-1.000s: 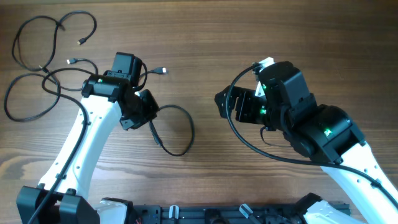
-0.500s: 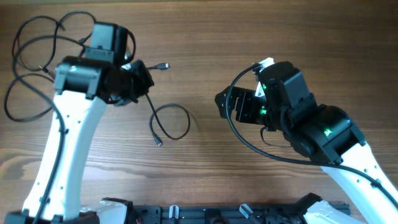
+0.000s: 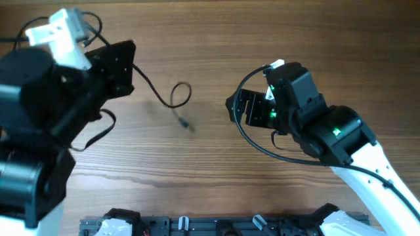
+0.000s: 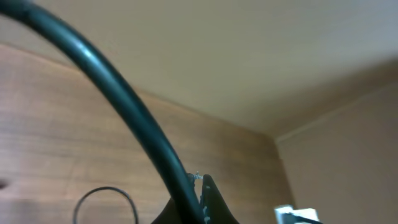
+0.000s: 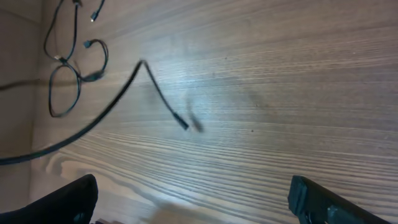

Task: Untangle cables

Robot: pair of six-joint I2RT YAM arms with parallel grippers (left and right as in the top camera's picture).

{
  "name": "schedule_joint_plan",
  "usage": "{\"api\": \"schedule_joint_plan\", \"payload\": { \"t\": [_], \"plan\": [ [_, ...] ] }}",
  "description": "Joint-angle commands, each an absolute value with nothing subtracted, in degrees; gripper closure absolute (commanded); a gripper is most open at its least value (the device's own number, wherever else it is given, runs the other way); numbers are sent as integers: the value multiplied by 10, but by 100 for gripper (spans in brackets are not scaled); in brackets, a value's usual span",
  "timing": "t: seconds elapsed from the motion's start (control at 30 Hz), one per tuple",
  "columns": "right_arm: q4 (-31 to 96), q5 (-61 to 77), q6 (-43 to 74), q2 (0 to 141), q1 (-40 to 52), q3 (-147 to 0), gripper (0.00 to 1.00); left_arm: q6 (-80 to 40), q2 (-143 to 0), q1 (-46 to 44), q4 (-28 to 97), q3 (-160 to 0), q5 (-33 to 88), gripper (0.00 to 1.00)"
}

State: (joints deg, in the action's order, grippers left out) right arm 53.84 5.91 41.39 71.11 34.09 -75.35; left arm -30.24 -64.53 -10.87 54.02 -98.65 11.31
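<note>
Left hand point(image 4: 199, 208) clenched on one thin black flexible cable point(image 4: 124, 102), raised so its loop and plug end appear to hang above the brown wooden tabletop point(image 3: 295, 26); right hand point(image 3: 237, 108) released, idle. Separation judged partial: the other thin black cords point(image 5: 68, 81) lie looped together, plain in the right wrist view, largely hidden overhead by the black-and-white left arm point(image 3: 39, 131).

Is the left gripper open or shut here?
Shut on a cable: in the left wrist view the left gripper pinches it between closed fingertips.
</note>
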Motion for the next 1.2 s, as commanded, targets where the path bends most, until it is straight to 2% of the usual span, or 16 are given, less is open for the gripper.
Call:
{"api": "schedule_joint_plan", "payload": {
  "t": [0.0,0.2,0.43,0.57,0.63,0.77,0.93,1.07,1.17],
  "plan": [
    [536,58,422,726,341,-753,0,-292,-636,-110,526,-993,126,96],
    [534,58,422,726,341,-753,0,-481,-641,-110,502,-993,124,96],
    [534,58,421,726,341,-753,0,-585,-646,-110,450,-993,108,96],
    [534,58,421,726,341,-753,0,-716,-646,-110,453,-993,39,96],
    [534,58,420,726,341,-753,0,-745,-647,-110,452,-993,8,96],
    [534,58,420,726,341,-753,0,-780,-647,-110,466,-993,-146,96],
    [534,58,420,726,341,-753,1,-900,-648,-110,499,-993,-226,96],
    [533,58,420,726,341,-753,0,-957,-651,-110,500,-993,-211,96],
    [528,58,422,726,341,-753,0,-991,-663,-110,499,-993,-131,96]
  ]
}}
